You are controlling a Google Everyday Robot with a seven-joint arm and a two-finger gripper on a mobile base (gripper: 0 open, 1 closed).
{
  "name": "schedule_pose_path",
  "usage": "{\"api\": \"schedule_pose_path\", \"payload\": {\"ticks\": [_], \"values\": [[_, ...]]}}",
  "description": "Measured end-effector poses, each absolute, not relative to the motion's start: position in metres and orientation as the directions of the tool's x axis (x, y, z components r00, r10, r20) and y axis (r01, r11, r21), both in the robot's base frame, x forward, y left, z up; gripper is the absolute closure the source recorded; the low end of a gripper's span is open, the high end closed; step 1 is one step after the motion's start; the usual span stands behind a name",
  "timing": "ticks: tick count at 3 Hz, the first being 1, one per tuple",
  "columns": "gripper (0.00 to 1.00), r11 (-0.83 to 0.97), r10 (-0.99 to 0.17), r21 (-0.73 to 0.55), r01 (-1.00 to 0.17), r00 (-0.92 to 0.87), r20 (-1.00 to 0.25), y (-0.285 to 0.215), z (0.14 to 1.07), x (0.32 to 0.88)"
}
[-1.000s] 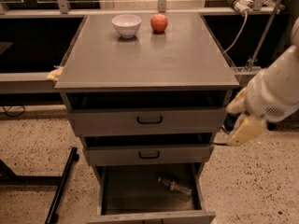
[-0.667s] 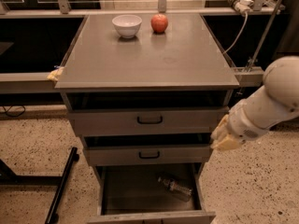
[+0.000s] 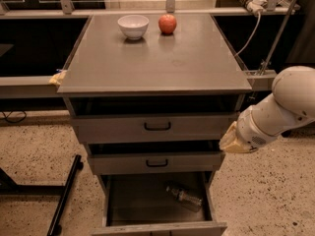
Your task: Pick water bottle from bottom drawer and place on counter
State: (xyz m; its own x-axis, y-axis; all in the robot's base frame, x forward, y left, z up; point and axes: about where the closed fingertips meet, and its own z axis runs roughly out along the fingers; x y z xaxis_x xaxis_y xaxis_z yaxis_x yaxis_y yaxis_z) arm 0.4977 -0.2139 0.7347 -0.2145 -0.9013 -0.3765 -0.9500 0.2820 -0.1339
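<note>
In the camera view we see a grey drawer cabinet from above and in front. Its flat top, the desk point(image 3: 162, 65), carries a white bowl point(image 3: 133, 26) and a red apple point(image 3: 167, 23) side by side near the far edge, close together but not touching. A small yellowish object point(image 3: 57, 77) sits at the desk's left edge.

Below the desk, the top drawer point(image 3: 157, 128) and the middle drawer point(image 3: 156, 163) each show a black handle. Each stands a little way out from the cabinet.

The bottom drawer point(image 3: 133, 203) is pulled open and we look down onto its plain grey floor. The water bottle point(image 3: 184, 197) lies on its side in the right half of this drawer, angled across the floor, close to the right wall.

The white robot arm point(image 3: 283, 107) reaches in from the right. Its gripper point(image 3: 234, 141) hangs just beside the cabinet's right side, level with the gap between the top and middle drawers. It is above the bottle and well apart from it. We cannot tell whether the gripper is apart or together, and it holds nothing that we can see.

A black stand leg point(image 3: 64, 195) crosses the speckled floor point(image 3: 39, 151) at left.
</note>
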Motion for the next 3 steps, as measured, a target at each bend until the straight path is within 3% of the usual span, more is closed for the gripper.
{"api": "schedule_pose_path", "payload": {"ticks": [2, 3], "values": [[1.0, 0.245, -0.881, -0.085, -0.966, -0.185, -0.436, -0.217, 0.626, 0.493], [1.0, 0.236, -0.843, -0.113, -0.965, -0.146, -0.519, -0.206, 0.553, 0.527]]}}
